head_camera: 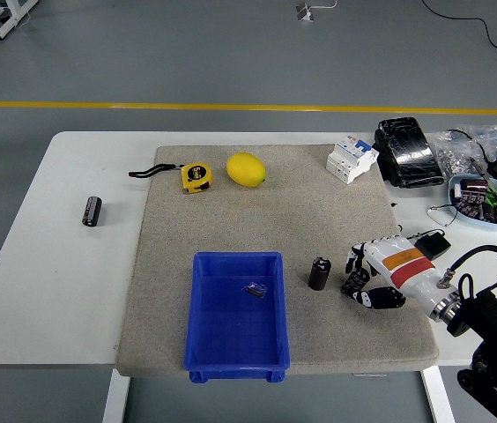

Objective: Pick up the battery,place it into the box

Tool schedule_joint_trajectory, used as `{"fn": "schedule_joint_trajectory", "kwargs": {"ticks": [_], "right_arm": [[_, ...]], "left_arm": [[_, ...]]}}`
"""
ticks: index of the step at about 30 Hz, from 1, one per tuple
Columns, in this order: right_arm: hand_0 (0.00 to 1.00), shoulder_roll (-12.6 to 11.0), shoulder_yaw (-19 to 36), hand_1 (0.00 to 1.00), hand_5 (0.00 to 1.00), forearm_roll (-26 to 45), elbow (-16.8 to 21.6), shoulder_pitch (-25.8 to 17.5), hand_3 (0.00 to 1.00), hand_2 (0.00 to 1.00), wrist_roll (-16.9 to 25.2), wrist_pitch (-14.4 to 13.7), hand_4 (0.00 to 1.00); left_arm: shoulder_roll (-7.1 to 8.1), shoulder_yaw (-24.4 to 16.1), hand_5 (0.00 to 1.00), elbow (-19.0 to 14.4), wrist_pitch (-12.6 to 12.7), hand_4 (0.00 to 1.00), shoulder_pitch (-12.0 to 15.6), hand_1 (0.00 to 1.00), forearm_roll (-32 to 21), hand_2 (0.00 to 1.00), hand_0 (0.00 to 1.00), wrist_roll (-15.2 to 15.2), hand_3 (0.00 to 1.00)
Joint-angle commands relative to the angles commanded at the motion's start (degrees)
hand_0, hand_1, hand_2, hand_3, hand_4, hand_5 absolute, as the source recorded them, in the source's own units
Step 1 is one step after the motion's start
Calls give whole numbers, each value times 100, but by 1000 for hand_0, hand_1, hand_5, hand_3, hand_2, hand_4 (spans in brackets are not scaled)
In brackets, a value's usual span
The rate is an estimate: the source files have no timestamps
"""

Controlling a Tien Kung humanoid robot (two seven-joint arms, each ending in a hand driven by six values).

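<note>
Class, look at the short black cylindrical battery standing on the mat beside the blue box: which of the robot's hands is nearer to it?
Right. The right hand hovers just right of the short black cylindrical battery, not touching it; the left hand is out of view.

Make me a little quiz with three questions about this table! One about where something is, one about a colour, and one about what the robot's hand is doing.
1. Where is the lemon?
A. inside the blue box
B. on the mat, just right of the tape measure
C. on the bare table by the left edge

2. What colour is the box?
A. blue
B. red
C. green

3. What is the right hand doing?
A. gripping the upright battery
B. resting inside the box
C. nearly closed beside the upright battery, not touching it

Answers:
1. B, the lemon lies on the grey mat next to the yellow tape measure.
2. A, its walls and floor are bright blue.
3. C, a gap of mat shows between the fingers and the battery, which stands on its end right of the box.
</note>
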Motion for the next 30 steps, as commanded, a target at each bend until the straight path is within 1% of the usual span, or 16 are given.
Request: {"fn": "schedule_joint_trajectory", "kwargs": {"ticks": [6,7,17,19,30], "right_arm": [[168,17,-33,304,243,63,-2,-1,467,425,38,6,831],[167,20,-38,304,236,70,1,-2,463,423,41,4,818],[154,10,-49,309,223,108,58,15,464,422,82,-17,824],[149,9,-49,302,220,118,44,16,462,416,89,-14,843],[152,45,-83,302,207,196,-110,31,458,415,96,-12,829]], "left_arm": [[-1,-7,681,0,-6,626,-4,640,15,682,684,3,621],[-1,-8,680,0,-7,626,-5,640,16,683,685,3,621],[8,3,680,0,-13,626,-16,640,13,682,685,1,620],[9,-6,681,1,-16,626,-19,639,24,681,685,3,620],[7,-9,681,-1,-23,626,-24,640,43,683,685,8,620]]}}
